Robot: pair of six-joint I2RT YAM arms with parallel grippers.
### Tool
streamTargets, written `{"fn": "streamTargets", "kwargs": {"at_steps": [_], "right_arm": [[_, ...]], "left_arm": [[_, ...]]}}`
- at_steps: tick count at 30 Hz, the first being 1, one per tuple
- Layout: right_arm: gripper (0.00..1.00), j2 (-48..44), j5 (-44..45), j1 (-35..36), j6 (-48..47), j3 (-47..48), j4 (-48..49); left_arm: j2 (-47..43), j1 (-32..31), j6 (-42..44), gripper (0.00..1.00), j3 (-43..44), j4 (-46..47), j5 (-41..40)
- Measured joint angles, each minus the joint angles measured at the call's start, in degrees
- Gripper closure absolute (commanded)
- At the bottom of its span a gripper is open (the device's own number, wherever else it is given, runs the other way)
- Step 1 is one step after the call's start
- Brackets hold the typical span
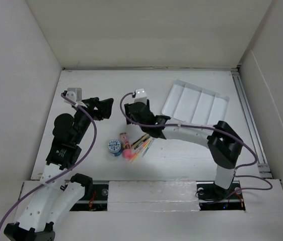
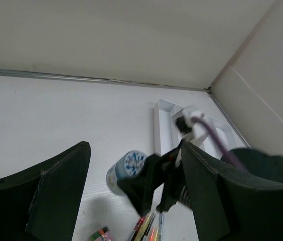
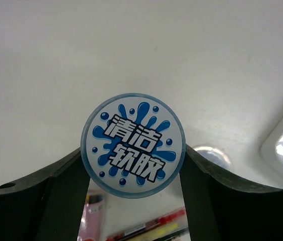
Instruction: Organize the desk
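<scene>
White tabletop (image 1: 181, 160) fills the middle of the overhead view. It carries a ridged tray (image 1: 196, 103) at upper right and a loose cluster just below centre: a blue-lidded round jar (image 1: 114, 146), a fan of pens (image 1: 141, 144) and a pink item (image 1: 127, 153). Sorting looks barely begun, and the step in hand appears to be carrying a second, already lifted jar. In the right wrist view the right claw (image 3: 132, 150) has its fingers apart with the lid framed squarely between them, their edges meeting its rim; they have the jar in their grip. The left claw (image 1: 106, 107), upper left of centre, gapes with nothing in it. The next move calls for setting the held jar down on the tabletop, then opening the fingers to let it go.
</scene>
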Motion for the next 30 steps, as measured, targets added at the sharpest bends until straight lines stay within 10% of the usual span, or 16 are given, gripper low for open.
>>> {"fn": "streamTargets", "kwargs": {"at_steps": [14, 30], "right_arm": [[0.43, -6.21, -2.67, -30.40, 1.31, -2.14, 4.92], [0.42, 8.22, -8.22, -38.34, 1.57, 6.08, 2.71]], "left_arm": [[0.90, 0.00, -0.02, 0.31, 0.00, 0.33, 0.63], [1.22, 0.00, -0.02, 0.31, 0.00, 0.72, 0.87]]}}
